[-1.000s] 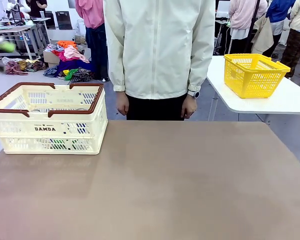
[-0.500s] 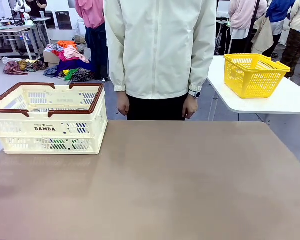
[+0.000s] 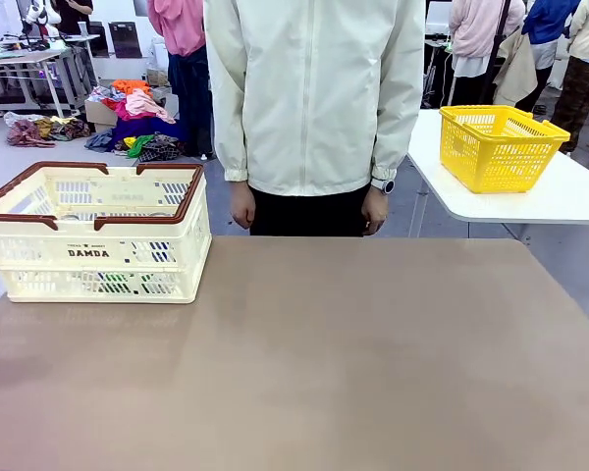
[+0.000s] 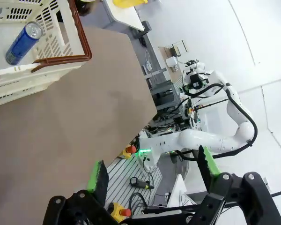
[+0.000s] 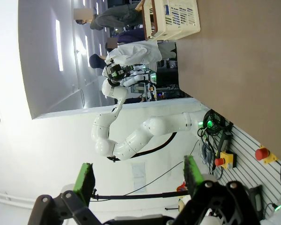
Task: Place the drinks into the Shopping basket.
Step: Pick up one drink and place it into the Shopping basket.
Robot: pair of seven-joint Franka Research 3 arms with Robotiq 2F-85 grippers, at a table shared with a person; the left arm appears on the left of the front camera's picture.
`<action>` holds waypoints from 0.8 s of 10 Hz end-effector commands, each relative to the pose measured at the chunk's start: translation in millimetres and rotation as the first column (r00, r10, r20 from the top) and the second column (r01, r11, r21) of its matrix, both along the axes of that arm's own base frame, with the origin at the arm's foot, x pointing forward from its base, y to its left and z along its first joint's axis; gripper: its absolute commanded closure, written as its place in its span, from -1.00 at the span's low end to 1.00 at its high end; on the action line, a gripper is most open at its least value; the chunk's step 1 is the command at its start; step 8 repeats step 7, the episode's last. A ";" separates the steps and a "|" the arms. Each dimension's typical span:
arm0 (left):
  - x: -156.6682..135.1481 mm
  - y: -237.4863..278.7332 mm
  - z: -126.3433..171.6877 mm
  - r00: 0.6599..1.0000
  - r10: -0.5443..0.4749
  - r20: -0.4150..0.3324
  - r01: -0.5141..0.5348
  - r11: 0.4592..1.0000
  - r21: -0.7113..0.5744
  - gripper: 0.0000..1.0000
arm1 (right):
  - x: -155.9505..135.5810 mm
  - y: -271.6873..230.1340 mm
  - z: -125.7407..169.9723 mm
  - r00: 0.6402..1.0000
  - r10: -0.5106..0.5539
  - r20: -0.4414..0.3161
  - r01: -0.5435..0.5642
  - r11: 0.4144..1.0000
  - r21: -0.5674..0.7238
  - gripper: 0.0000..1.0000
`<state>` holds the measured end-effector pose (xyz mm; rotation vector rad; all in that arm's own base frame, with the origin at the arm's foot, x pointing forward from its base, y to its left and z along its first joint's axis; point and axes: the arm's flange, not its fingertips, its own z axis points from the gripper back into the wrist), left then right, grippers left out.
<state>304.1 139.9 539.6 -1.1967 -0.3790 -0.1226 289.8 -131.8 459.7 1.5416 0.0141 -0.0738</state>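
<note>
A: Status?
B: I read both jaws spread, nothing held: left gripper (image 4: 152,171), right gripper (image 5: 136,174). One blue can (image 4: 22,42) lies inside the Shopping basket (image 3: 191,211).
A: Next?
B: Table bare; I judge placing done, else locate further drinks.

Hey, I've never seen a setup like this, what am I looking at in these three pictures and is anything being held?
It is a two-armed robot at a brown table. The front picture looks across the table at a person in a cream jacket. On the table stands a large cream plastic basket with a dark brown rim. The other two pictures come from cameras on the robot's wrists. The left gripper and the right gripper, black with green pads, are both open and hold nothing. The left wrist picture shows a slim blue drink can lying in the basket. A yellow mesh basket sits on another table.
</note>
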 end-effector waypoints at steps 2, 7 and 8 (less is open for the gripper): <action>-1.0 -1.4 -3.2 1.000 0.007 0.008 -0.007 1.000 -0.016 -1.00 | -0.5 -0.3 5.6 1.000 -0.003 -0.013 0.003 1.000 0.008 -1.00; -1.0 -1.4 -3.2 1.000 0.007 0.008 -0.007 1.000 -0.016 -1.00 | -0.5 -0.3 5.6 1.000 -0.003 -0.013 0.003 1.000 0.008 -1.00; -1.0 -1.4 -3.2 1.000 0.007 0.008 -0.007 1.000 -0.016 -1.00 | -0.5 -0.3 5.6 1.000 -0.003 -0.013 0.003 1.000 0.008 -1.00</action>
